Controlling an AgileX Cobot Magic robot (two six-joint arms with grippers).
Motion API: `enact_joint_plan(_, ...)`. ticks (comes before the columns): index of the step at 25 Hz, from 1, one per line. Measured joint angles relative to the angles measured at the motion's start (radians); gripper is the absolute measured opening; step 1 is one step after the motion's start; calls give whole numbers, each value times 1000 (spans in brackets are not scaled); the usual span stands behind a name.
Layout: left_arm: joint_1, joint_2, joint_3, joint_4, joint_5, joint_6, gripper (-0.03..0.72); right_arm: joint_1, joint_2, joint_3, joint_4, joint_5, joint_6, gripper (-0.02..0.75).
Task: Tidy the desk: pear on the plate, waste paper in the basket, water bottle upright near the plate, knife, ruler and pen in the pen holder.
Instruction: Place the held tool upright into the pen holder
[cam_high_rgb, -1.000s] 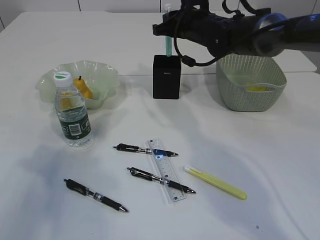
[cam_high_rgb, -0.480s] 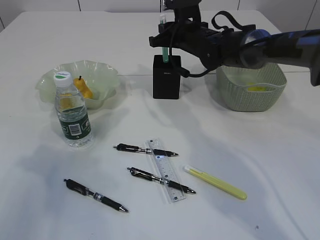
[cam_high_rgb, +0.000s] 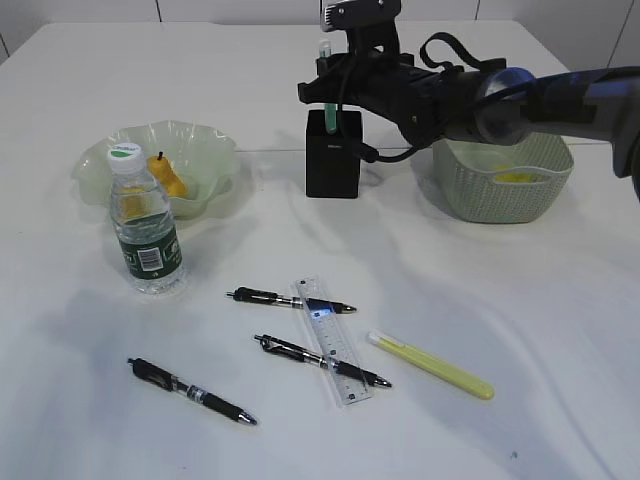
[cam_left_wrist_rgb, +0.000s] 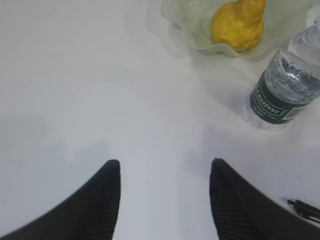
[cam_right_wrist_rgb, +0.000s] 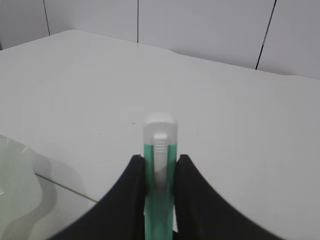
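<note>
My right gripper (cam_high_rgb: 333, 85) is shut on a green utility knife (cam_high_rgb: 330, 118) and holds it upright, its lower end in the mouth of the black pen holder (cam_high_rgb: 333, 160). The right wrist view shows the knife (cam_right_wrist_rgb: 160, 142) between the jaws (cam_right_wrist_rgb: 160, 160). The yellow pear (cam_high_rgb: 166, 177) lies on the pale green plate (cam_high_rgb: 205, 150), with the water bottle (cam_high_rgb: 146, 225) upright in front of it. Three black pens (cam_high_rgb: 290, 299) (cam_high_rgb: 320, 361) (cam_high_rgb: 190, 391), a clear ruler (cam_high_rgb: 335, 350) and a yellow knife (cam_high_rgb: 432, 366) lie on the table. My left gripper (cam_left_wrist_rgb: 165, 167) is open and empty over bare table.
The green woven basket (cam_high_rgb: 500, 175) stands right of the pen holder with something yellow (cam_high_rgb: 515, 177) inside. The left wrist view shows the pear (cam_left_wrist_rgb: 237, 25), the plate's rim (cam_left_wrist_rgb: 185, 20), the bottle (cam_left_wrist_rgb: 285, 85) and a pen tip (cam_left_wrist_rgb: 302, 207).
My right gripper has shifted a little to the left and down with the green knife, bringing it over and into the pen holder. The things on the table have not moved.
</note>
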Motion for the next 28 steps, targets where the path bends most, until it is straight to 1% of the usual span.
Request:
enact_joint_plan(18, 0, 0, 0, 0, 0, 0, 402, 0, 50, -4, -1, 11, 15, 150)
enact_joint_plan(28, 0, 0, 0, 0, 0, 0, 402, 0, 59, -47, -1, 51, 17, 221)
